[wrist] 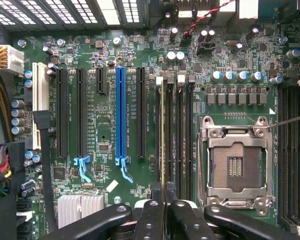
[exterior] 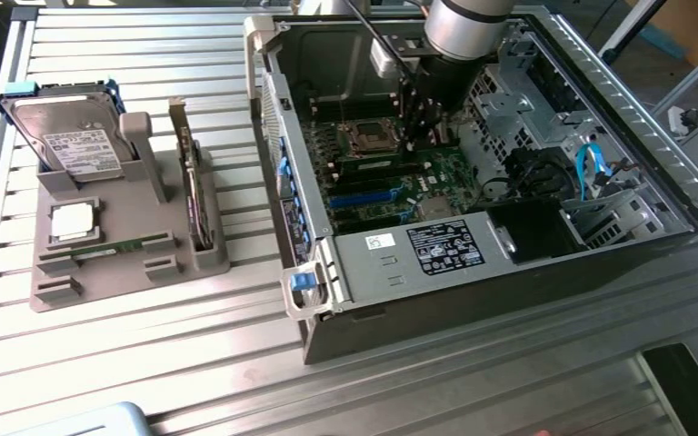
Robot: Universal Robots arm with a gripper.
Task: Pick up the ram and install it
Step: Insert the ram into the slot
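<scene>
The ram (wrist: 163, 135) shows edge-on in the wrist view as a thin yellowish-green line. It runs along the first of the black memory slots (wrist: 182, 135), beside the CPU socket (wrist: 235, 165). My gripper (wrist: 164, 204) is shut on its near end, with one black finger (wrist: 148, 217) on each side. Whether the stick is seated in the slot or just above it, I cannot tell. In the exterior view the gripper (exterior: 422, 127) reaches down into the open computer case (exterior: 483, 300), over the motherboard (exterior: 385, 173).
A grey fixture (exterior: 58, 282) at the exterior view's left holds a silver hard drive (exterior: 76, 145), an upright expansion card (exterior: 188, 182) and a thin green board (exterior: 124, 245). Long black and blue expansion slots (wrist: 120, 115) lie beside the memory slots. Cables (exterior: 585, 168) sit in the case.
</scene>
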